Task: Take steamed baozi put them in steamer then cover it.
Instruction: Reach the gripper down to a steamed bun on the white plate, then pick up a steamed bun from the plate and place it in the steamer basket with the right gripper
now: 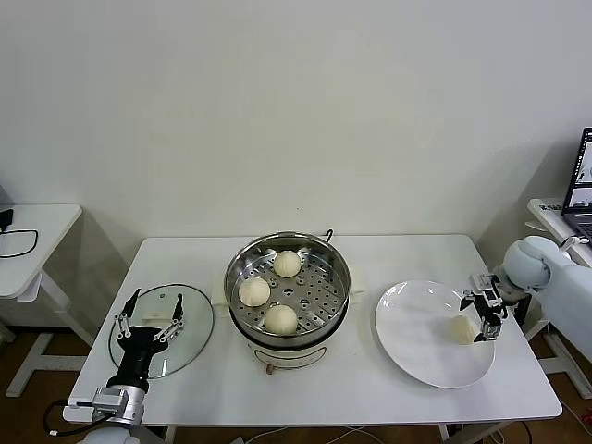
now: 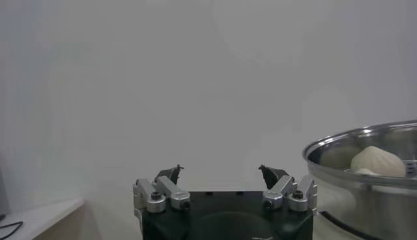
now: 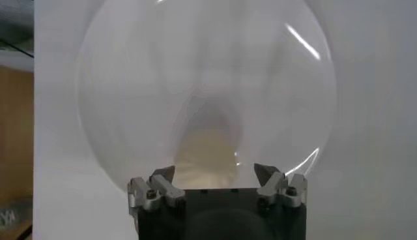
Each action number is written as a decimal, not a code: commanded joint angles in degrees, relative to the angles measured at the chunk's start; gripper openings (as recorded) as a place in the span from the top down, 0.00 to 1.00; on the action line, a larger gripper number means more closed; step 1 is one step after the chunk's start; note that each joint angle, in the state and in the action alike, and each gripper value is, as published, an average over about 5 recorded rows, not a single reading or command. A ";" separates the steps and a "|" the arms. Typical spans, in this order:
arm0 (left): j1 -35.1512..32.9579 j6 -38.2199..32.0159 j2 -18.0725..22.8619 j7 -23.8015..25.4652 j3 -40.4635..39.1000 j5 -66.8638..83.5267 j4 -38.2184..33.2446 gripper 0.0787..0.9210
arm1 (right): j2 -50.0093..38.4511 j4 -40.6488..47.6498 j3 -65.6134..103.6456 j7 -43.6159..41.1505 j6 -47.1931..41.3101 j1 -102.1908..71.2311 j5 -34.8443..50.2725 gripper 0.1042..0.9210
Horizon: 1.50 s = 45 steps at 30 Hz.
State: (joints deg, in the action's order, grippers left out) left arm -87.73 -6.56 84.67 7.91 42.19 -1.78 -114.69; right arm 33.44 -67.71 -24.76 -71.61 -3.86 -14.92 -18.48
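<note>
The steamer point(image 1: 242, 268) stands mid-table with three steamed baozi point(image 1: 287, 264) on its perforated tray. A fourth baozi point(image 1: 460, 329) lies on the white plate point(image 1: 416, 347) at the right. My right gripper point(image 1: 476, 315) is open at the plate's right edge. In the right wrist view the baozi point(image 3: 205, 151) lies just ahead of and between the open right gripper point(image 3: 215, 171). The glass cover point(image 1: 192, 335) lies flat on the table left of the steamer. My left gripper point(image 1: 148, 313) hovers open over it, holding nothing. The left wrist view shows the left gripper point(image 2: 220, 169) open, with the steamer point(image 2: 352, 147) off to one side.
A wall rises just behind the table. A small white side table point(image 1: 37, 231) stands to the left. Another table with a laptop point(image 1: 578, 190) is at the far right. The table's front edge point(image 1: 324, 412) runs close below the plate and cover.
</note>
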 commanded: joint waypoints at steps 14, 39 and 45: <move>0.25 -0.02 -0.15 -0.03 -0.19 -0.05 0.30 0.12 | 1.84 1.79 3.48 1.43 0.06 -3.69 -2.55 0.12; 0.52 0.08 -0.07 -0.21 -0.91 -0.10 -0.06 0.12 | -4.37 -6.53 -8.84 -0.11 -5.46 9.79 12.69 0.28; 0.59 0.06 -0.16 -0.25 -1.56 -0.26 -0.13 0.12 | -9.33 -17.53 -26.31 -1.67 -13.64 30.63 26.93 0.28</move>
State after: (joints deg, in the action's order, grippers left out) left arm -87.19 -6.52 84.55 7.62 40.83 -2.00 -114.90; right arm 29.44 -74.55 -33.65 -71.97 -9.70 -4.59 -7.44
